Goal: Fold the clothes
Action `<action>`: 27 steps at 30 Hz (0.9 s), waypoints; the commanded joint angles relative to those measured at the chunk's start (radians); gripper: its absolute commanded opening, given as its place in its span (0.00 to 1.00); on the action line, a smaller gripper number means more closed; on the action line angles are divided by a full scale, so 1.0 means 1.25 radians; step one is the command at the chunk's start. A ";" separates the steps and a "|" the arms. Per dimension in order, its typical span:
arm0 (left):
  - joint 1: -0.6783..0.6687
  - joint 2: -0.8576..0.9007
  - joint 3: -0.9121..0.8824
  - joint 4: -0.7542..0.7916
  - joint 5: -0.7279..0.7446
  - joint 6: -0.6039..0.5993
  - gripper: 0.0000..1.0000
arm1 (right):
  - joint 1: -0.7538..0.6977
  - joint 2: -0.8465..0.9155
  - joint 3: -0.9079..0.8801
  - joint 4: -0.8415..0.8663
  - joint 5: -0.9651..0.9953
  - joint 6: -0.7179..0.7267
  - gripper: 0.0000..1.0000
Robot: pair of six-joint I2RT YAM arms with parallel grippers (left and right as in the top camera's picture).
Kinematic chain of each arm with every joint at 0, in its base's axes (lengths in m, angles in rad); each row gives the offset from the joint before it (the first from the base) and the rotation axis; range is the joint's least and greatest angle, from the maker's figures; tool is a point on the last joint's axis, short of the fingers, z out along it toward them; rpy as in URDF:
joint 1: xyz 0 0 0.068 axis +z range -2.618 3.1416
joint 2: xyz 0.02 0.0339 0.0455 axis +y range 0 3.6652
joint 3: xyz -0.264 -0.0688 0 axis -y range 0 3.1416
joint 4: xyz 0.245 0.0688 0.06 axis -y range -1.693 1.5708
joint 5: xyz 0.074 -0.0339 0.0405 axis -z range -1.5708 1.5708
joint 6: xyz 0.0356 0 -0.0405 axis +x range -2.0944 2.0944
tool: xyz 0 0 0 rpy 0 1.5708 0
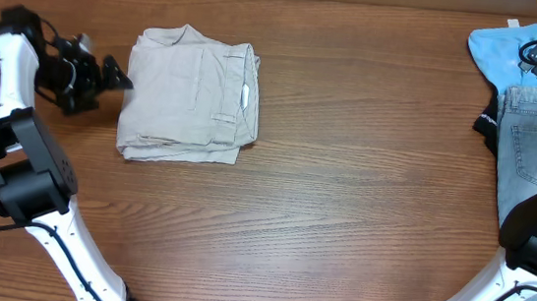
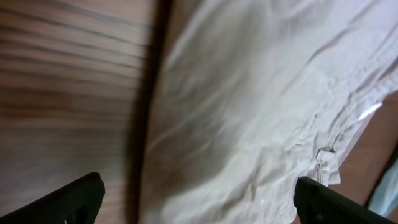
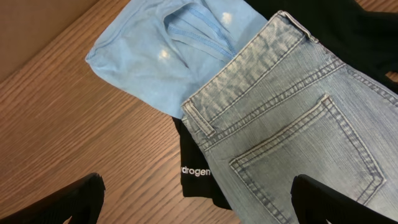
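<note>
the khaki shorts [image 1: 192, 94] lie folded left of centre with the left gripper [image 1: 118, 73] just beside them, jaws wide and empty, so that garment looks nearly done; next the left gripper should grasp its edge, with the right gripper [image 3: 198, 190] wide open and empty above the denim shorts [image 3: 292, 118].

A: Anything legible?
B: One item. White print [image 3: 194, 171], "drogen", on black garment [image 3: 198, 190], right wrist view. Last letter right at edge of light-blue denim shorts [image 3: 292, 124] lying over it.
A: Khaki shorts [image 1: 190, 94]?
B: White waistband label [image 1: 245, 96] there. Too small to read from overhead, blurred in left wrist view.
A: Other markings?
B: None readable.
</note>
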 commanded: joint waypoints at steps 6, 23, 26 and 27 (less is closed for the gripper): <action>-0.058 -0.005 -0.074 0.104 0.042 0.059 0.83 | 0.003 -0.008 0.013 0.003 -0.002 0.005 1.00; -0.041 -0.005 -0.075 0.172 -0.148 0.012 0.92 | 0.003 -0.008 0.013 0.003 -0.002 0.005 1.00; -0.042 -0.005 -0.081 0.161 -0.072 0.056 0.94 | 0.003 -0.008 0.013 0.003 -0.002 0.005 1.00; -0.046 -0.005 -0.085 0.162 -0.065 0.059 0.94 | 0.003 -0.008 0.013 0.003 -0.002 0.005 1.00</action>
